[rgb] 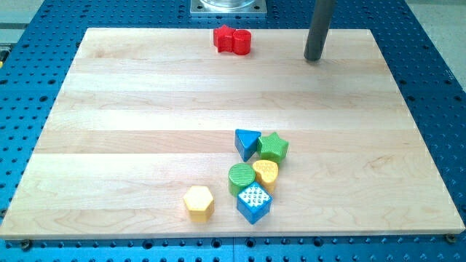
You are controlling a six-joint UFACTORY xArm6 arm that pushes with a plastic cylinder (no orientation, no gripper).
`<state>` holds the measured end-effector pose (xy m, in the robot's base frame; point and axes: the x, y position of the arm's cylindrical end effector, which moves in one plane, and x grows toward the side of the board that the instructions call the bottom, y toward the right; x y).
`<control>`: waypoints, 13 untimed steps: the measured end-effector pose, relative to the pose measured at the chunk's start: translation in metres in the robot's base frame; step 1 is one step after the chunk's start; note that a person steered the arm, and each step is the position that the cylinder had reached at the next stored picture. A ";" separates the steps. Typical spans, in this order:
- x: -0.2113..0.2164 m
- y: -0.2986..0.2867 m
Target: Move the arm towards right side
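Observation:
My tip rests on the wooden board near the view's top, right of centre. Two red blocks touch each other to its left: a red star and a red cylinder. A cluster lies far below the tip, toward the view's bottom: a blue triangle, a green star, a green cylinder, a yellow heart-like block and a blue cube. A yellow hexagon sits just left of that cluster. The tip touches no block.
The board lies on a blue perforated table. A metal arm base stands at the view's top edge, just above the red blocks.

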<state>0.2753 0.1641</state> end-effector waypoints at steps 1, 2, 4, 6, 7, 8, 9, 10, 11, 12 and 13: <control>0.000 0.006; 0.000 0.012; 0.000 0.021; 0.000 0.026; 0.000 0.028; 0.000 0.032; 0.000 0.036; 0.000 0.041; 0.000 0.044; 0.000 0.049; 0.000 0.053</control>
<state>0.2754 0.2170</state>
